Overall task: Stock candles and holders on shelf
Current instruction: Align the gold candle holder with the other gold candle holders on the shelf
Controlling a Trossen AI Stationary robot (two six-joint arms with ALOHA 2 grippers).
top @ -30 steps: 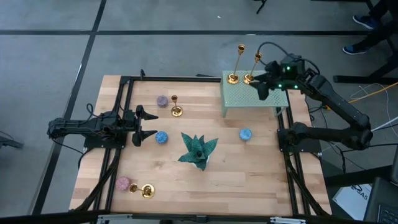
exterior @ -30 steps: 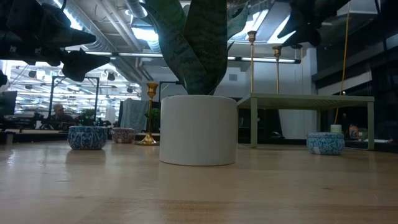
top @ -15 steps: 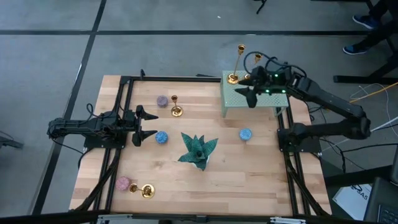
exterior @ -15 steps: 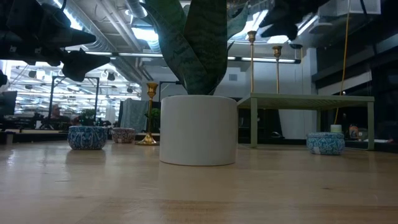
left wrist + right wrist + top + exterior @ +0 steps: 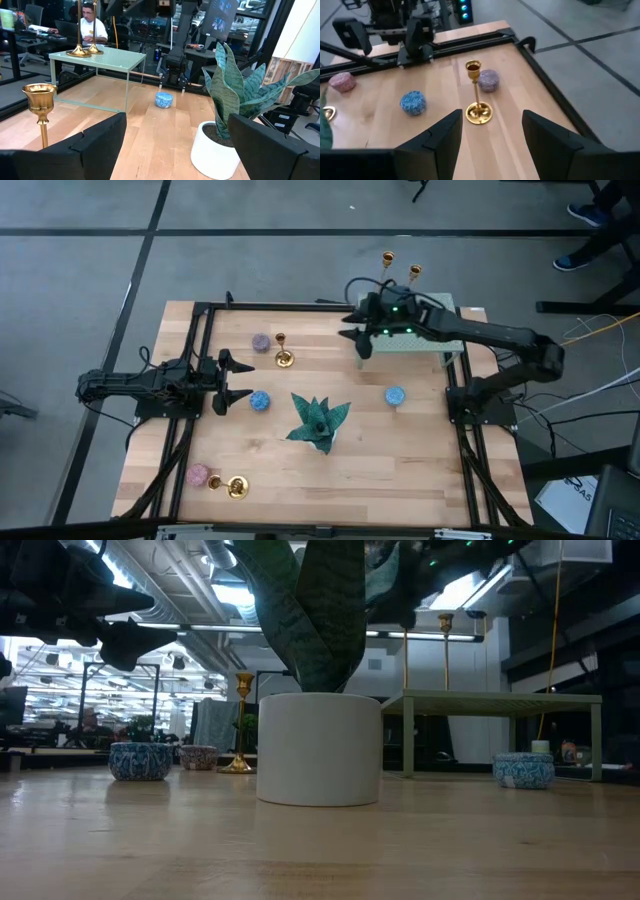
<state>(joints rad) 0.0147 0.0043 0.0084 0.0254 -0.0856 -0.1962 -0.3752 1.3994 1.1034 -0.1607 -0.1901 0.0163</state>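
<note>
Robotics lab or open-plan office: grey concrete floor (image 5: 80,260), exposed ceiling ducts (image 5: 180,590), monitors (image 5: 222,20), person (image 5: 90,25) seated at a desk (image 5: 35,31).

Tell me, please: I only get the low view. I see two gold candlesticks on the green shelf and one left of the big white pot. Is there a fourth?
Observer: Yes. A fourth holder sits beside a pink candle, out of your sight.
Operator: What is the dark shape above the pot?
Observer: The right gripper. It hangs by the shelf end, fingers open and empty, facing the lone holder on the table.
Operator: And the other arm?
Observer: The left gripper is at the table's left, open, near a blue candle.
</note>
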